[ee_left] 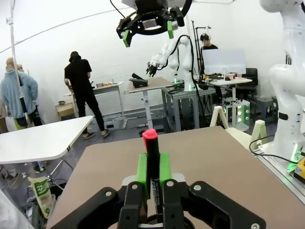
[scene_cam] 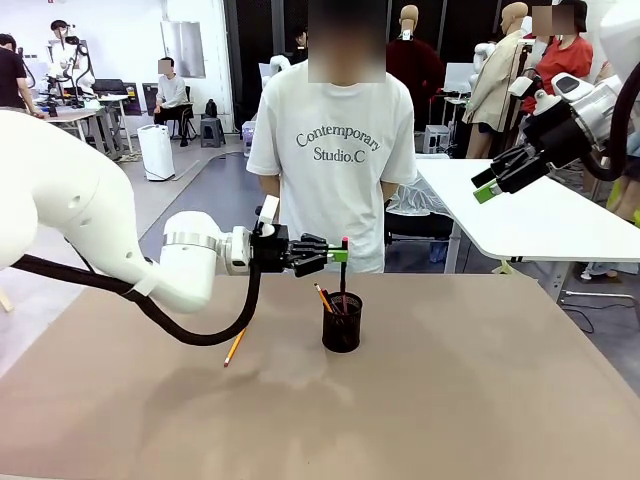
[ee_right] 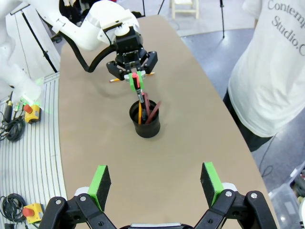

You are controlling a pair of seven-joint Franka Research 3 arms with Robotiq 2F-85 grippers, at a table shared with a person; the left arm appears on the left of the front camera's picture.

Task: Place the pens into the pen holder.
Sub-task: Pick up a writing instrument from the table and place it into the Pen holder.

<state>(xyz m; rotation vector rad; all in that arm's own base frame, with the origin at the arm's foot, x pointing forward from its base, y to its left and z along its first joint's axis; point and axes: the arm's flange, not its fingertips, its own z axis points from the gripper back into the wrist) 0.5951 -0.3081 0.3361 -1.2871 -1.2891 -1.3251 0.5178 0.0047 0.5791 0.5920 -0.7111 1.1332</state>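
Observation:
My left gripper (scene_cam: 340,257) is shut on a black pen with a red tip (scene_cam: 344,243), held upright just above the black mesh pen holder (scene_cam: 342,325). The pen's lower end reaches down into the cup. In the left wrist view the green pads (ee_left: 142,169) clamp the pen (ee_left: 150,143). An orange pencil (ee_right: 139,112) and a dark red pen (ee_right: 153,111) lean inside the pen holder (ee_right: 145,128). A yellow pencil (scene_cam: 234,347) lies on the table left of the cup. My right gripper (scene_cam: 495,181) hangs high at the right, open and with nothing in it.
The brown table (scene_cam: 480,400) is bare on the right of the cup and in front of it. A person in a white T-shirt (scene_cam: 335,150) stands at the far edge with the hands out of sight. A white table (scene_cam: 540,215) stands behind on the right.

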